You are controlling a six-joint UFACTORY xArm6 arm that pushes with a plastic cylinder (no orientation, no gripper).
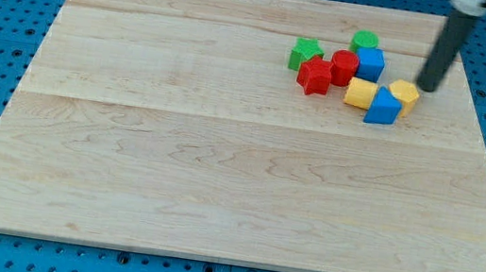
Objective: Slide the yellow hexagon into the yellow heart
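Note:
The yellow hexagon (404, 92) lies at the right end of a cluster of blocks in the view's upper right. The yellow heart (360, 92) lies a little to its left. A blue block (382, 107) sits between them, slightly lower, touching both. My tip (426, 88) is just right of the yellow hexagon, at or very near its right edge. The dark rod slants up to the view's top right.
Left of and above the yellows lie a blue block (369, 62), a green block (365, 42), a red round block (344, 66), a red star-like block (314, 75) and a green star-like block (305, 53). The wooden board (219, 171) rests on blue pegboard.

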